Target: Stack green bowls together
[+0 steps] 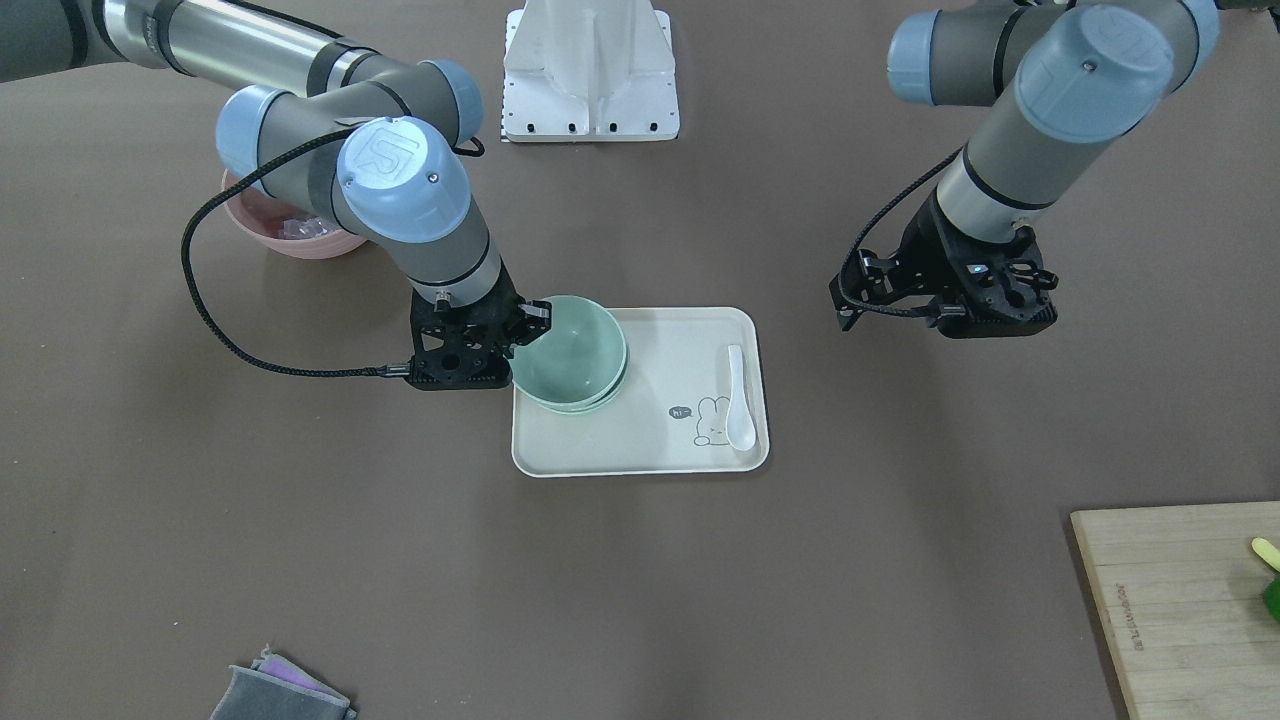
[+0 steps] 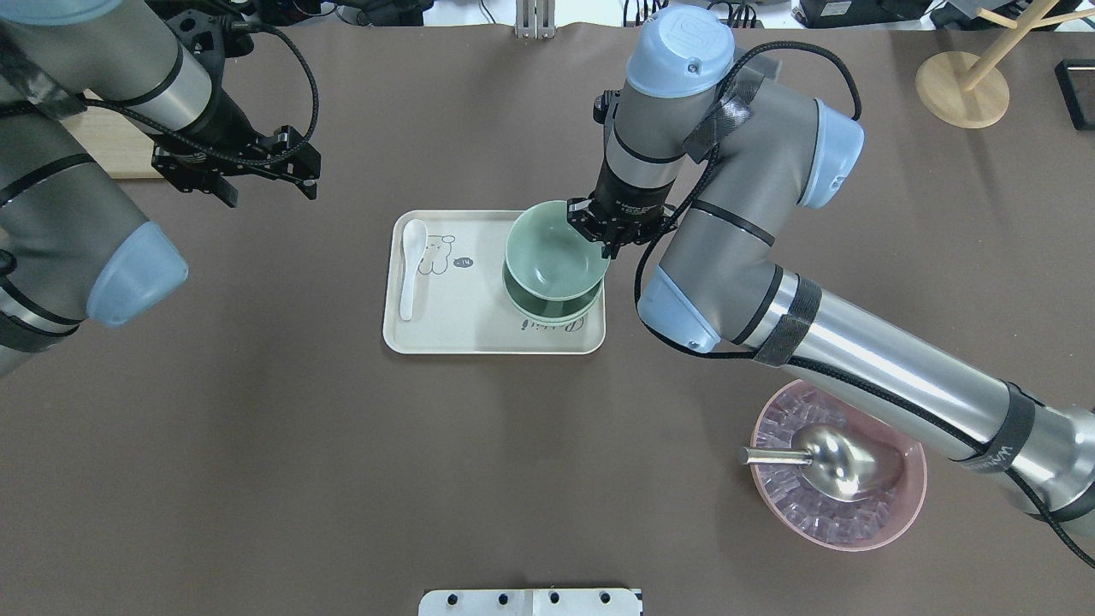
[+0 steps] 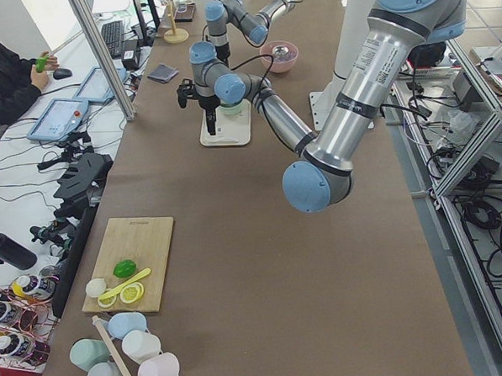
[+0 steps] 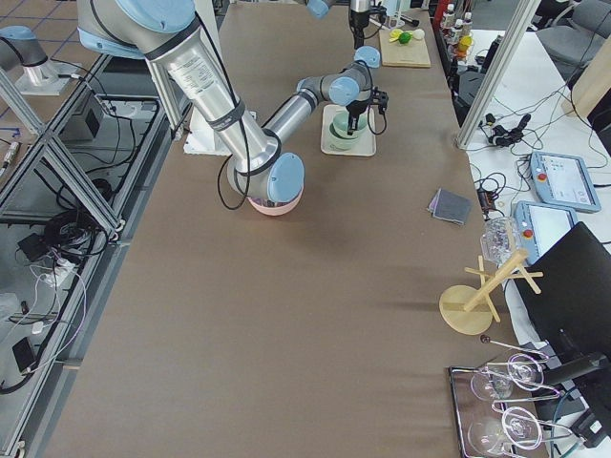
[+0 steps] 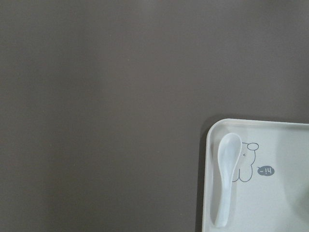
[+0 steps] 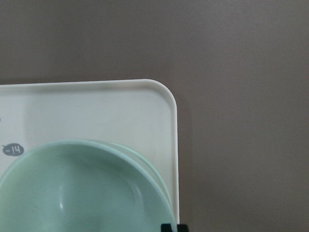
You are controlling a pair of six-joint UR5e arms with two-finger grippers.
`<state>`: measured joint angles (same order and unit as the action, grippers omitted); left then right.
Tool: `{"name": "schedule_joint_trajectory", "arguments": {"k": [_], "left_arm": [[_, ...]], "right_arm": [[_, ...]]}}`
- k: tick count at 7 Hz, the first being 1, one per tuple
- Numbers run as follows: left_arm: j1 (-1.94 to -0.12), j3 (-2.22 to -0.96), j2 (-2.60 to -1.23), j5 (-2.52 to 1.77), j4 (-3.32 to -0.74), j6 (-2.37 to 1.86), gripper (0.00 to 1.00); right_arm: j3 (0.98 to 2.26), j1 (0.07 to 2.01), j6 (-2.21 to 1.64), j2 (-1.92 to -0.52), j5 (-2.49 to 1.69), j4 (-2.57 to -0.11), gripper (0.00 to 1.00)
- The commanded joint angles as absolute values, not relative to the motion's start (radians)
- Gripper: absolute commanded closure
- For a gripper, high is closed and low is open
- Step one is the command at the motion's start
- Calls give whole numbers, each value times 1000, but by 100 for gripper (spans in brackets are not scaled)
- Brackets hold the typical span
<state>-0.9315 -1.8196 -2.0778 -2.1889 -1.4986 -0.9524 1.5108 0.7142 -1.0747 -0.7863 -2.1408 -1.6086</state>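
The top green bowl (image 1: 565,345) is held just above the green bowl beneath it at one end of the cream tray (image 1: 650,440). My right gripper (image 1: 530,318) is shut on that top bowl's rim, at its side away from the spoon; it also shows from overhead (image 2: 609,242). In the right wrist view the bowl (image 6: 72,193) fills the lower left, with a fingertip (image 6: 173,227) at the bottom edge. My left gripper (image 2: 257,184) hovers open and empty over bare table, apart from the tray.
A white spoon (image 1: 738,395) lies on the tray next to a rabbit drawing. A pink bowl (image 2: 907,505) with ice and a metal scoop (image 2: 821,458) stands under my right arm. A wooden cutting board (image 1: 1180,600) and a grey cloth (image 1: 280,690) lie at the table's edges.
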Motion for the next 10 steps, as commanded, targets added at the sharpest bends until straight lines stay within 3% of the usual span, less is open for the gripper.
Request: {"name": "schedule_joint_trajectory", "arguments": {"k": [1,10], "left_arm": [[-931,-1818,-2079,-2189,-1499,-953,1],[-931,-1815,-2082,-2191,-1499,-957,1]], "right_arm": [[1509,704,-1075,-788,-2143,-1609,100],[1485,686,-1075,-781,-2140,-1606,100]]}}
